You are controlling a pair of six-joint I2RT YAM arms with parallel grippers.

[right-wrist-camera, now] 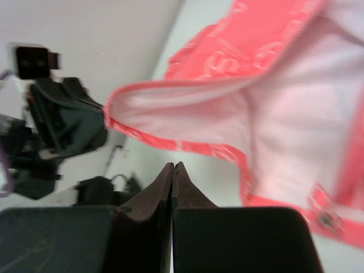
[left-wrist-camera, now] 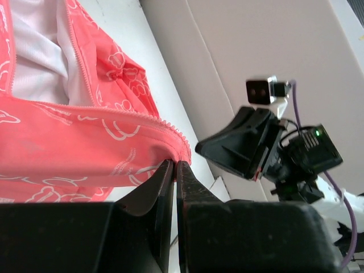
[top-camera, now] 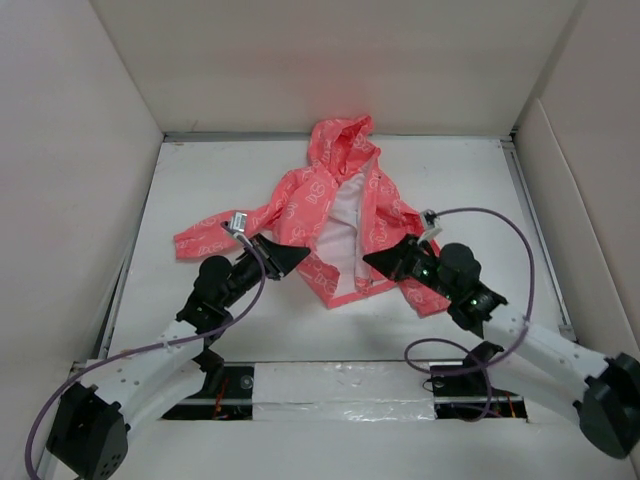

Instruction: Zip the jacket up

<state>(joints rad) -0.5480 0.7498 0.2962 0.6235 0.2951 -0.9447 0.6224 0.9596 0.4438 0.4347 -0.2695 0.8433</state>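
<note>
1. While the jacket [top-camera: 308, 200] lies flat in the middle of the table [top-camera: 200, 320], hood [top-camera: 345, 135] toward the far wall and sleeves spread to either side, we see its front wide open, with the white lining [top-camera: 340, 228] showing between the two coral panels.
2. Look at the zipper teeth [left-wrist-camera: 131, 112] in the left wrist view: they run bare along the panel edge, and the two halves sit apart at the hem. Nothing is joined, so we judge the zipping itself has not begun. What is left is all of it: bring the hems together, seat the zip's bottom end, and draw it up to the collar.
3. Here is the left gripper [top-camera: 300, 256], right at the bottom corner of the panel on its side. Its fingers [left-wrist-camera: 162, 190] are pressed together, tips touching the hem corner. Whether a sliver of fabric is nipped there, we cannot tell.
4. Across the gap, the right gripper [top-camera: 372, 262] hovers well clear of the other panel's hem. Its fingers [right-wrist-camera: 187, 193] are pressed together too, the hem is well away from the tips, and we see nothing between them.
5. Further out, both arms reach in from the near edge, and plain white walls [top-camera: 60, 150] box in the table.
</note>
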